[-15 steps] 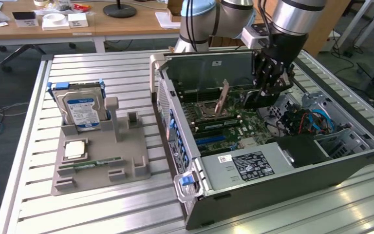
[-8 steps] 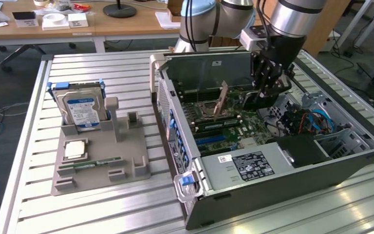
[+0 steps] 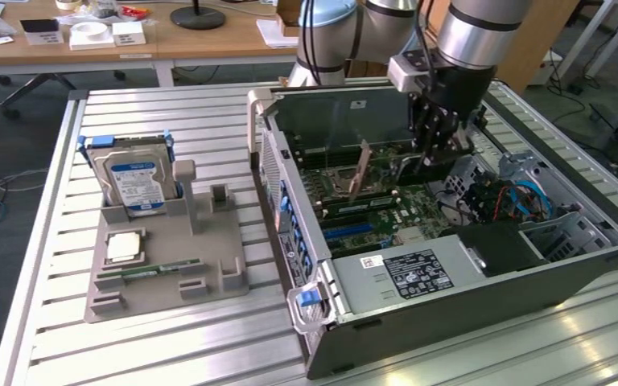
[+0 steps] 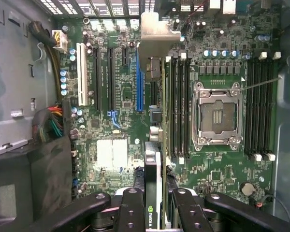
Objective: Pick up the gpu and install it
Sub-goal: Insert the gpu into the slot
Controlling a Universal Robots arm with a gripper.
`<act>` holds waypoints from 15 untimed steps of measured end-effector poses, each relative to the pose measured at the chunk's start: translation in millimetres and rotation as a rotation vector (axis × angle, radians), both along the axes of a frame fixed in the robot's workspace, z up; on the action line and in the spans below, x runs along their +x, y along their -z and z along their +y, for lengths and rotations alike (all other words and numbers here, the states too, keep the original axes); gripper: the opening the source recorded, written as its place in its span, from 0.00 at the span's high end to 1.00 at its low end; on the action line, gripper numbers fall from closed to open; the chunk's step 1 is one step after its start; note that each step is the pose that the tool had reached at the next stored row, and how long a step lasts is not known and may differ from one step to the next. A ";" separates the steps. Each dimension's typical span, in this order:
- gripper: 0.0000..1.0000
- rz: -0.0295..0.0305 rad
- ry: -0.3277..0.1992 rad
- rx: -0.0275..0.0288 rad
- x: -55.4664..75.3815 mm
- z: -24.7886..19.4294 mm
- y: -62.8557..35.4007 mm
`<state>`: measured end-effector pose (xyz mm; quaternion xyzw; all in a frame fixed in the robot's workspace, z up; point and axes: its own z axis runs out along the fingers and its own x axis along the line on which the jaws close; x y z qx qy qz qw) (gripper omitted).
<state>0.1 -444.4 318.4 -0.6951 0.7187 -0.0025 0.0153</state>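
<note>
Reaching down into the open computer case (image 3: 449, 297) in the exterior view, my gripper (image 3: 438, 165) is clenched on the gpu (image 3: 395, 173). The card stands upright on its long edge over the motherboard, its cooler side towards the camera, and stretches from my fingers towards the exterior view's left. I cannot tell whether its lower edge touches the board. The case lies on its side on a slatted metal table (image 3: 180, 346). Well apart from it, at the exterior view's left, a grey holder (image 3: 164, 277) carries a hard drive (image 3: 135, 181) standing on end, a square processor chip (image 3: 125, 245) and a narrow memory stick (image 3: 158, 269) lying flat.

On the wrist view, my gripper (image 4: 152, 203) has black fingers (image 4: 130, 212) pressed against both faces of the gpu (image 4: 152, 166), seen edge-on with a green logo between them. The card runs away from me to its silver end bracket (image 4: 157, 31), near the case's rear wall. Its edge lies between a long blue slot (image 4: 139, 82) and the memory slots beside the empty processor socket (image 4: 216, 116) on the green motherboard (image 4: 116, 130).
</note>
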 end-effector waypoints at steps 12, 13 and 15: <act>0.73 -0.0005 0.010 -0.0014 -8.7 0.0 6.7; 0.73 -0.0004 0.013 -0.0014 -13.5 0.0 7.0; 0.73 -0.0005 0.017 -0.0025 -16.0 0.0 7.3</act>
